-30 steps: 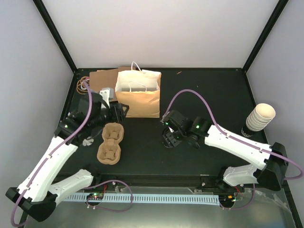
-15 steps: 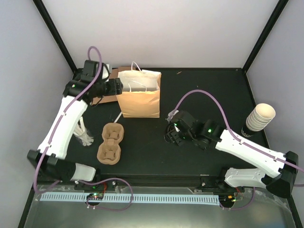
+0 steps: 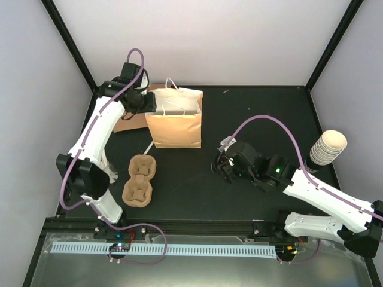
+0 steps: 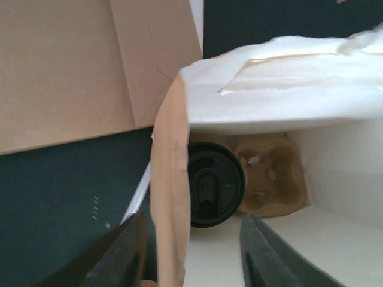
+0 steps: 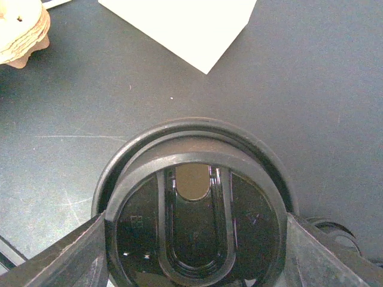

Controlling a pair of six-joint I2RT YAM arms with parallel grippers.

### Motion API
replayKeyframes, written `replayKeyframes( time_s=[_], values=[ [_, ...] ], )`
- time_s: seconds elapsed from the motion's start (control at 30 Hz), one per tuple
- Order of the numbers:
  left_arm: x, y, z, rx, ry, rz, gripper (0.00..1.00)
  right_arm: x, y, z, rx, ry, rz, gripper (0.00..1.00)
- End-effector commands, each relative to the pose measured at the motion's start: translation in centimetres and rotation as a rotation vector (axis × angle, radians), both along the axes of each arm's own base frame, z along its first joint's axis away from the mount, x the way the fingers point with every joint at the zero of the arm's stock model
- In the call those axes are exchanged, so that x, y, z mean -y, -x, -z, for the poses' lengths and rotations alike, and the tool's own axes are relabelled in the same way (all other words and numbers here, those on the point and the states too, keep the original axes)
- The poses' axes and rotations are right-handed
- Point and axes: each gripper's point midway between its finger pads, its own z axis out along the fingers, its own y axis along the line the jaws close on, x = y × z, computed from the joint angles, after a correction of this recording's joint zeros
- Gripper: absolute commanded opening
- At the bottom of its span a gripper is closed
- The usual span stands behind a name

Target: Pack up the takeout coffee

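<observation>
Black-lidded, small and dark, the round takeout cup (image 5: 194, 239) is at centre right, clamped at its stiff plastic lid by the right gripper (image 5: 196, 220); probably light, crushable lower down. Upper left, the left gripper (image 4: 192, 221) hangs half open, empty, over a brown paper bag (image 3: 173, 128) holding another cup (image 4: 215, 184).

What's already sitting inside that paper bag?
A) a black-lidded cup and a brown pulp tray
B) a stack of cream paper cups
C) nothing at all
A: the left wrist view looks down into the open paper bag, showing a black-lidded cup and a brown pulp tray at its bottom.
</observation>
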Motion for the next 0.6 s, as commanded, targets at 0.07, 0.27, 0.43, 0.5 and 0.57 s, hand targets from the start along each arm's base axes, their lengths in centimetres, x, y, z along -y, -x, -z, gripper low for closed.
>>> replayKeyframes(
  time_s=[0.07,0.27,0.43,0.5,0.57],
  values=[
    [-0.1,1.3,-0.1,-0.067,0.001,0.014,0.17,0.6,-0.7,-0.5,0.041,-0.017,0.042,0.6],
    [0.9,3.4,-1.9,-0.039,0.051,0.05,0.02,0.3,-0.7,-0.3,0.035,-0.021,0.04,0.6],
    [2.2,5.9,-2.6,-0.043,0.114,0.094,0.02,0.8,-0.9,-0.2,0.044,-0.01,0.068,0.6],
    [2.7,7.1,-2.6,-0.052,0.136,0.109,0.02,1.2,-1.1,-0.2,0.05,0.004,0.094,0.6],
    [3.2,8.2,-2.8,-0.048,0.157,0.125,0.02,1.8,-1.3,-0.3,0.059,0.016,0.121,0.59]
  ],
)
